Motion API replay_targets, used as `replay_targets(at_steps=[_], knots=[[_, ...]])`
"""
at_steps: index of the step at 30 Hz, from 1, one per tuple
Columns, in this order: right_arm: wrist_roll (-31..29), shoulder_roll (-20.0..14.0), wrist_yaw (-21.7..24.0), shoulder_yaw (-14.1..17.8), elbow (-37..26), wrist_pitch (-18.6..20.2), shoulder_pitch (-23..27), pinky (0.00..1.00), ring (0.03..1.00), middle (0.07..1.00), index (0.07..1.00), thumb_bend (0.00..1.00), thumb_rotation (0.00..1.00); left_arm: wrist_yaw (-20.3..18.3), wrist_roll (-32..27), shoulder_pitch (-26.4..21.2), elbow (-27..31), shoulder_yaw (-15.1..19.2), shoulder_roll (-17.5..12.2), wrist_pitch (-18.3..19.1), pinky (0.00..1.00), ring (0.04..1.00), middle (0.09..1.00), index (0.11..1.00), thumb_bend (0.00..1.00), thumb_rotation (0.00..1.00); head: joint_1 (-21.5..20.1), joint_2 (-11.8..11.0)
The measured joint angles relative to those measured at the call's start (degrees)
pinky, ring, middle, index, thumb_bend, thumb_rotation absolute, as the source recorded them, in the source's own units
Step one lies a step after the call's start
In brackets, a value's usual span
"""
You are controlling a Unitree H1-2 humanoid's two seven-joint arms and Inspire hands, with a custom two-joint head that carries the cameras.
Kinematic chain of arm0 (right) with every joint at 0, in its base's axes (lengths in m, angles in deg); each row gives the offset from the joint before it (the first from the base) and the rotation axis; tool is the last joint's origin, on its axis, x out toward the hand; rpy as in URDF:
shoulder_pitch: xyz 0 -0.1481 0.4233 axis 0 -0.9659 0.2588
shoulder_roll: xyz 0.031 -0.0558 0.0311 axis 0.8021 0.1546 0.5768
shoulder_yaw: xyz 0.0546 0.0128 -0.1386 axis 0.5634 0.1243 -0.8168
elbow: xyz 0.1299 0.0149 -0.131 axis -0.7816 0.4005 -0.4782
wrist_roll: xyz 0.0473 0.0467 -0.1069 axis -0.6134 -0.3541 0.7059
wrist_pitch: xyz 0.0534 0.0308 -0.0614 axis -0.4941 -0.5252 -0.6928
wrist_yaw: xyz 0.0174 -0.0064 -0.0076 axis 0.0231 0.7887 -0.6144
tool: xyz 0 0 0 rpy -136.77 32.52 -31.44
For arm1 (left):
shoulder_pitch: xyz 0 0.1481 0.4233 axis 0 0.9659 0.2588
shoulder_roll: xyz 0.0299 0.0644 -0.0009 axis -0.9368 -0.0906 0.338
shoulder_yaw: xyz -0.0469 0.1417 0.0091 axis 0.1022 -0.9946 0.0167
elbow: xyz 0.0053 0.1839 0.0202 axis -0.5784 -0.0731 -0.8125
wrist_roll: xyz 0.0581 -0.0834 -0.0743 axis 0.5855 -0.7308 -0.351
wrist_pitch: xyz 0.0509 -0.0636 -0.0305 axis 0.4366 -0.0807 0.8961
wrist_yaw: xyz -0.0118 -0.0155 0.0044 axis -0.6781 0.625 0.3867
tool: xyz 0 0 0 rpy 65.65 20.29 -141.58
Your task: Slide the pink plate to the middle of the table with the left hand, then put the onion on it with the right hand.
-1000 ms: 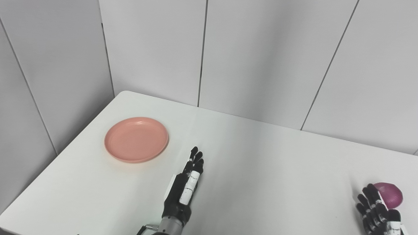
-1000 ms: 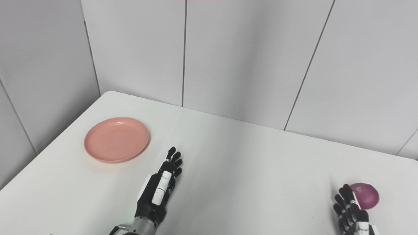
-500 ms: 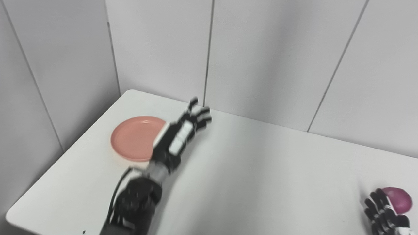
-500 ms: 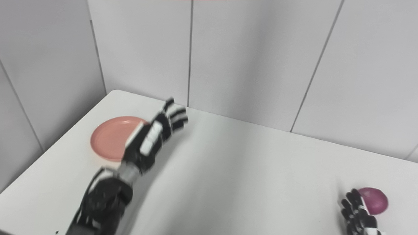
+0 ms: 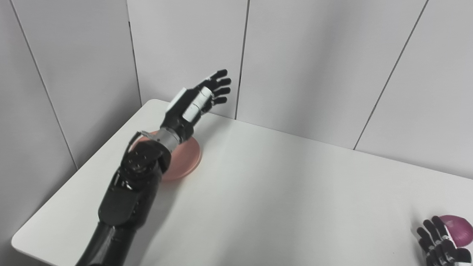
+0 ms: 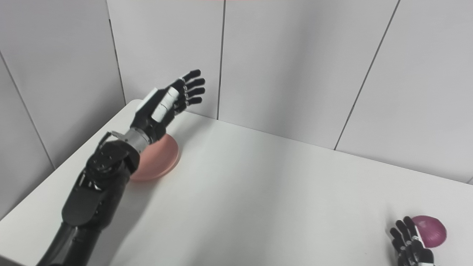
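Note:
The pink plate [image 5: 185, 159] lies on the white table [image 5: 281, 192] near its far left corner, mostly hidden behind my left arm. My left hand [image 5: 196, 101] is raised high above the plate's far edge, open, fingers spread toward the wall. At the right front edge rests a purple onion [image 5: 459, 229]. My right hand [image 5: 438, 244] sits low just left of the onion, open, fingers apart and up, only partly in view. In the right eye view the plate [image 6: 162, 160], left hand [image 6: 168, 103], onion [image 6: 430, 231] and right hand [image 6: 410, 242] appear likewise.
Grey wall panels [image 5: 303, 66] stand close behind the table and along its left side. The table's left edge [image 5: 77, 173] runs diagonally beside my left arm.
My left arm has swung up from the table and forward-left, now above the plate near the wall. The camera has shifted slightly. The right hand and onion stay put.

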Motion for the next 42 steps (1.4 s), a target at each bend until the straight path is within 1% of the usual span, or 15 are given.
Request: replay_targets(at_steps=[3,7,10,13,14,15,18,21,27,30,32,35,39,41,42], knots=[[0.0,0.0,0.0,0.0,0.0,-0.1,0.0,1.0,0.951,0.963,0.991,0.87,1.0,-0.4,0.1,-1.8,-4.9,1.2,-1.4,-2.1,0.86,0.902,0.92,0.893,0.97,0.82,0.3,0.1],[-0.1,0.0,0.1,0.1,0.1,-0.5,0.0,1.0,0.948,0.961,0.994,0.88,1.0,-0.8,0.2,-4.0,-15.0,2.5,-3.1,-6.2,0.88,0.905,0.913,0.897,0.98,0.81,0.5,0.1],[-0.3,0.0,0.2,0.2,0.1,-0.6,-0.1,1.0,0.95,0.964,0.997,0.86,1.0,-0.7,0.2,-5.1,-20.1,3.4,-4.0,-8.4,0.91,0.914,0.918,0.89,0.96,0.79,0.7,0.2],[-0.3,-0.1,0.6,0.3,0.2,-0.7,-0.1,1.0,0.951,0.966,1.0,0.87,1.0,-0.7,0.2,-6.7,-25.9,4.6,-4.8,-11.4,0.93,0.924,0.929,0.91,0.95,0.8,0.9,0.2],[-0.4,-0.1,0.6,0.3,0.2,-0.7,-0.1,1.0,0.952,0.966,1.0,0.87,1.0,-0.7,0.5,-7.0,-27.1,4.6,-5.3,-12.0,0.91,0.913,0.919,0.906,0.96,0.81,0.9,0.2],[-0.4,-0.1,0.6,0.3,0.2,-0.7,-0.1,1.0,0.953,0.967,1.0,0.87,1.0,-0.6,1.1,-7.1,-27.9,4.7,-5.9,-12.9,0.9,0.909,0.916,0.906,0.96,0.81,1.1,0.3],[-0.5,-0.1,0.6,0.3,0.3,-0.7,-0.1,1.0,0.954,0.971,1.0,0.87,1.0,0.0,1.8,-7.5,-29.6,5.1,-7.0,-13.5,0.88,0.899,0.908,0.906,0.96,0.83,1.0,0.4],[-0.6,-0.2,0.8,0.5,0.4,-0.7,-0.1,1.0,0.953,0.968,1.0,0.86,1.0,0.8,3.5,-7.4,-30.8,5.2,-8.5,-14.3,0.88,0.884,0.891,0.918,0.91,0.85,1.0,0.5],[-0.6,-0.2,0.7,0.5,0.3,-0.7,-0.2,1.0,0.946,0.966,1.0,0.87,1.0,1.9,3.9,-7.2,-34.3,5.9,-9.8,-16.1,0.87,0.884,0.878,0.917,0.88,0.85,1.4,1.0],[-0.6,-0.2,0.6,0.5,0.2,-0.7,-0.3,1.0,0.95,0.963,1.0,0.87,1.0,2.3,4.0,-7.2,-36.7,6.1,-10.0,-17.8,0.87,0.889,0.876,0.907,0.89,0.85,1.5,1.1],[-0.6,-0.2,0.6,0.5,0.2,-0.7,-0.3,1.0,0.948,0.96,0.998,0.88,1.0,2.7,4.8,-7.1,-37.8,6.1,-10.2,-18.0,0.87,0.896,0.883,0.908,0.89,0.85,1.5,1.2],[-0.6,-0.2,0.6,0.5,0.2,-0.7,-0.3,1.0,0.938,0.952,0.991,0.88,1.0,2.5,4.8,-7.1,-38.9,6.0,-10.6,-18.4,0.88,0.902,0.894,0.913,0.89,0.84,1.5,1.3],[-0.6,-0.1,0.5,0.5,0.0,-0.7,-0.3,1.0,0.93,0.948,0.987,0.89,1.0,1.8,5.1,-6.1,-39.4,5.5,-11.9,-18.8,0.89,0.923,0.9,0.921,0.86,0.85,1.4,1.4],[-0.5,-0.1,0.5,0.5,-0.1,-0.7,-0.4,1.0,0.922,0.943,0.98,0.9,1.0,1.4,5.2,-5.3,-39.8,5.4,-12.2,-20.0,0.91,0.928,0.912,0.934,0.87,0.85,1.3,1.5],[-0.5,-0.1,0.4,0.5,-0.1,-0.7,-0.4,1.0,0.918,0.939,0.976,0.9,1.0,1.0,5.2,-4.9,-40.4,5.4,-12.4,-20.5,0.88,0.906,0.904,0.924,0.89,0.83,1.3,1.5]])
